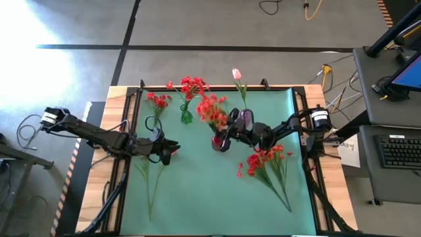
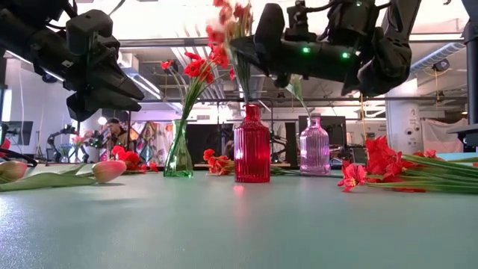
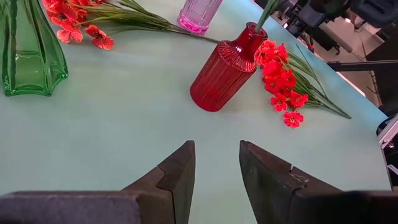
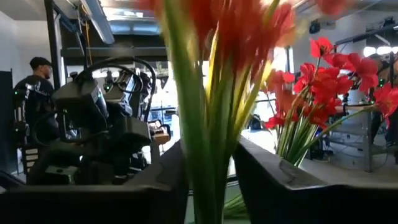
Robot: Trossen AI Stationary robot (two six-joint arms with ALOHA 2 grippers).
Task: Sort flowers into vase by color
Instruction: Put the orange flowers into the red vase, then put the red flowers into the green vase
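Red spray (image 1: 212,112) stands in red vase (image 1: 218,141), stem down neck. Right gripper (image 1: 230,131) just beside vase neck, stem between fingers, jaws parted a little; whether they grip or have let go, you cannot tell. If free, back off to the right so stem stays seated. Green vase (image 1: 187,117) behind red vase, red blooms in it; pink vase (image 1: 245,118) beside it holds tulip (image 1: 236,74). More red flowers (image 1: 266,160) lie right of vase. Left gripper (image 1: 172,149) waits left of vase, jaws apart, empty.
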